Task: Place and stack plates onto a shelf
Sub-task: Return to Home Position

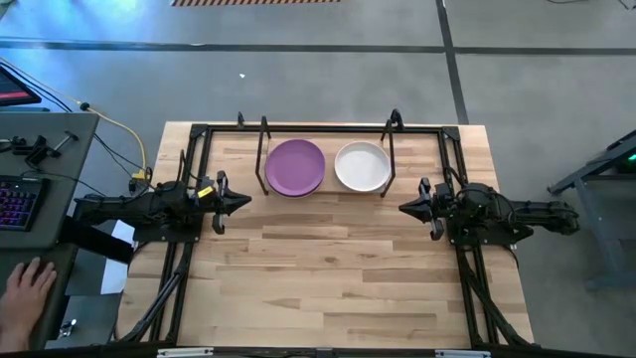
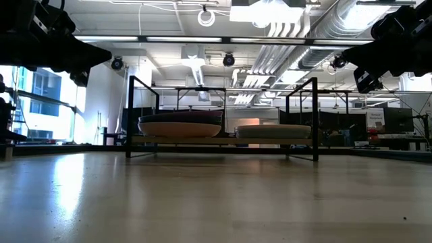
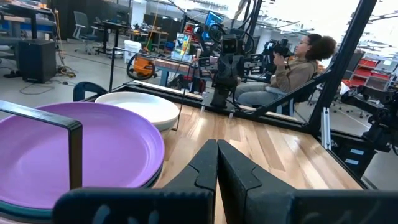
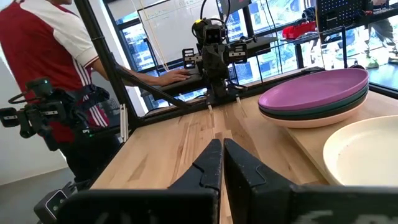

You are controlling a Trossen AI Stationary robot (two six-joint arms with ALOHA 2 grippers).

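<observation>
Left end effector and right end effector, closed and empty, flank the shelf.

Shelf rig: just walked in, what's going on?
Nothing is being handled right now. The shelf holds a stack topped by the purple plate, with the white plate beside it. The left hand and right hand are both shut and empty, each out at its own side of the table, clear of the shelf.

Lab: ceiling ducts, workbenches
</observation>
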